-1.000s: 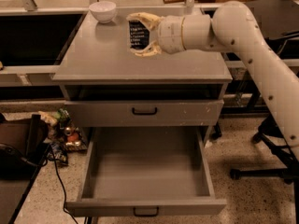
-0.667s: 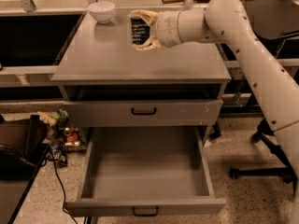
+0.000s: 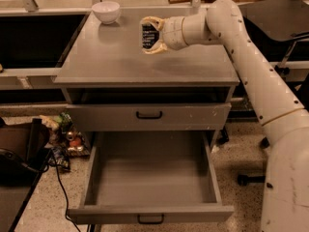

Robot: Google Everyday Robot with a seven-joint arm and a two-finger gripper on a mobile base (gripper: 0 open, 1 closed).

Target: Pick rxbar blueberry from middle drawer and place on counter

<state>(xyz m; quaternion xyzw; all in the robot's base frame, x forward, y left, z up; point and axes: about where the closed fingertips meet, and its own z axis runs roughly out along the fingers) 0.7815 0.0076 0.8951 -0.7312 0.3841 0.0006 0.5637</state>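
- The gripper (image 3: 145, 35) hangs over the rear part of the counter (image 3: 111, 57), its two pale, curved fingers (image 3: 153, 20) clamped on the rxbar blueberry (image 3: 149, 35).
- The bar is a small flat rectangle in a dark glossy wrapper, held upright between the jaws. Its pale lettering is too small to read, and the fingers cover its top and bottom ends.
- The counter below the jaws is a flat matte grey slab with a thin overhanging edge, and a soft shadow falls on it just under the bar.
- Left of the jaws and further back sits a round white bowl (image 3: 106, 11), smooth and well apart from the bar.
- Behind the jaws runs the arm (image 3: 251, 66) — cream, tubular, dotted with small dark fasteners — cut off at the right and bottom edges.
- Far below the jaws the middle drawer (image 3: 149, 212) stands pulled out, its grey floor bare and its walls low. The black pull handle sits just above the bottom edge.
- Between counter and open drawer is a shut grey drawer front (image 3: 188, 117) with white scuffs.
- Low on the left lies floor clutter (image 3: 65, 134) — hard to make out.
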